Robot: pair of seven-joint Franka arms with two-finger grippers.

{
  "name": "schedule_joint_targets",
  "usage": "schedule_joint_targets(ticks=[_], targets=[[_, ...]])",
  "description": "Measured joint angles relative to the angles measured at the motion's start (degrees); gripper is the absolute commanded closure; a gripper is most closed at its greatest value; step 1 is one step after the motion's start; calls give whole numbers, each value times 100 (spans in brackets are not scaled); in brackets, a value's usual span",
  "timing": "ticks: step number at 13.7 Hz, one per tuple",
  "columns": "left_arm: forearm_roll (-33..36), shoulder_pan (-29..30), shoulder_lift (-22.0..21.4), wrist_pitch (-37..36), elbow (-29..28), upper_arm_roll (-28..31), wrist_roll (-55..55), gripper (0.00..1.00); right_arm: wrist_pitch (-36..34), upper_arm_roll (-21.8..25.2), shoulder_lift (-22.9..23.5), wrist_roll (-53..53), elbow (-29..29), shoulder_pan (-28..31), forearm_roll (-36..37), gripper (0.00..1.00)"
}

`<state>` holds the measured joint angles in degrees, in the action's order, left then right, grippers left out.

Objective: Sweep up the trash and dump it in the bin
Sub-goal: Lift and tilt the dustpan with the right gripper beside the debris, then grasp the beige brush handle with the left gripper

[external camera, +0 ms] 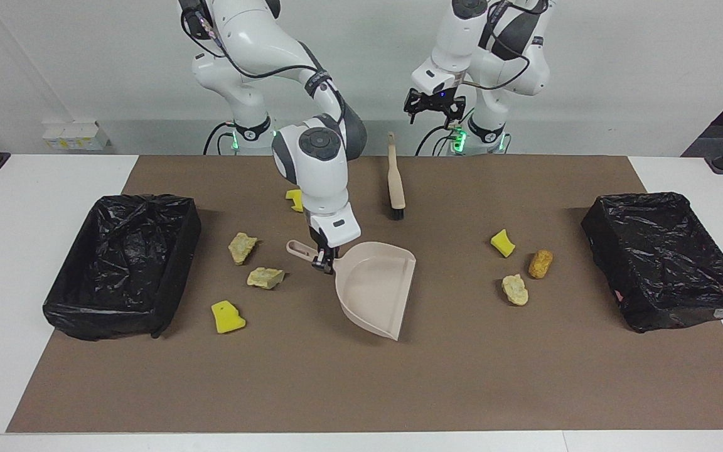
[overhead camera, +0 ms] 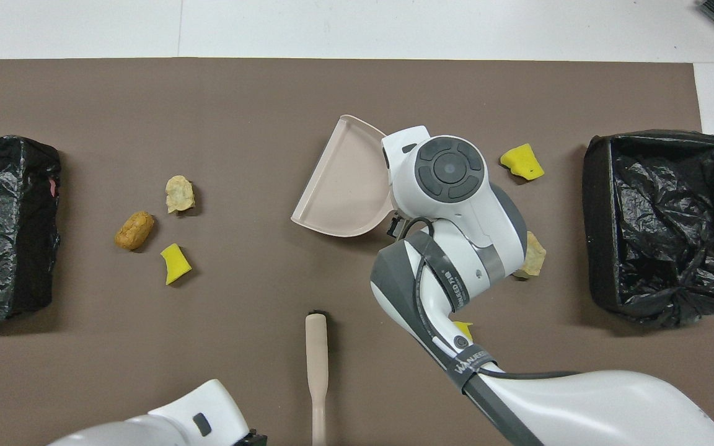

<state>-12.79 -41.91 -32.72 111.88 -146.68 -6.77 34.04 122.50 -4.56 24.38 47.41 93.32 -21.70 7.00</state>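
trash: seven lumps on the mat, yellow sponge [external camera: 227, 317], pale crumbly chunks [external camera: 265, 277], one orange-brown lump [external camera: 540, 263]; two chunks just beside right fingers
right gripper [external camera: 326, 264]: clamped on dustpan [external camera: 374, 289] handle
left gripper [external camera: 434, 106]: raised over brush [external camera: 395, 182], fingers apart, empty

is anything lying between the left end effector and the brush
Nothing visible does. The left end effector hangs open, high over the table's robot edge, and the brush lies just below it on bare mat, apart from the dustpan.

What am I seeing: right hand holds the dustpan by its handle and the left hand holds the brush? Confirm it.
Only the first half holds. The right hand is shut on the dustpan handle, but the brush lies on the mat; the left hand hangs open above it, as the facing view shows.
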Motion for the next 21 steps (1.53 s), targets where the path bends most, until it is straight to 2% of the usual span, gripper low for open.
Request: schedule_joint_targets(ticks=[2, 4, 6, 8, 9, 10, 11, 13, 14, 15, 16, 17, 21], targets=[[-4, -426, 622, 867, -153, -10, 639, 0, -206, -20, 166, 83, -171, -33, 174, 100], [-4, -714, 1296, 1456, -142, -21, 936, 0, -598, -104, 459, 289, -648, -43, 181, 100], [-5, -830, 1564, 1547, -106, -21, 979, 0, -845, -210, 726, 313, -1053, -59, 207, 100], [-5, -870, 1592, 1538, -107, -18, 984, 0, -889, -236, 835, 314, -1192, -74, 226, 100], [-5, -872, 1605, 1539, -107, -18, 985, 12, -889, -237, 854, 316, -1216, -76, 231, 100], [-5, -883, 1616, 1536, -107, -17, 1007, 15, -889, -237, 864, 318, -1226, -84, 233, 100], [-6, -929, 1631, 1531, -108, -20, 1070, 22, -889, -237, 870, 321, -1229, -101, 237, 100], [-6, -1065, 1661, 1531, -109, -24, 1228, 42, -888, -238, 874, 323, -1234, -142, 269, 100], [-6, -1103, 1672, 1531, -109, -23, 1270, 60, -887, -238, 874, 323, -1236, -152, 286, 100], [-6, -1113, 1678, 1531, -109, -23, 1283, 65, -887, -238, 874, 323, -1237, -153, 298, 100], [-6, -1113, 1681, 1531, -109, -21, 1284, 85, -887, -238, 874, 323, -1237, -152, 306, 100], [-6, -1113, 1683, 1531, -109, -19, 1284, 100, -887, -238, 875, 323, -1237, -153, 309, 100], [-6, -1113, 1682, 1296, -98, -4, 1281, 100, -887, -237, 879, 324, -1237, -145, 312, 100]])
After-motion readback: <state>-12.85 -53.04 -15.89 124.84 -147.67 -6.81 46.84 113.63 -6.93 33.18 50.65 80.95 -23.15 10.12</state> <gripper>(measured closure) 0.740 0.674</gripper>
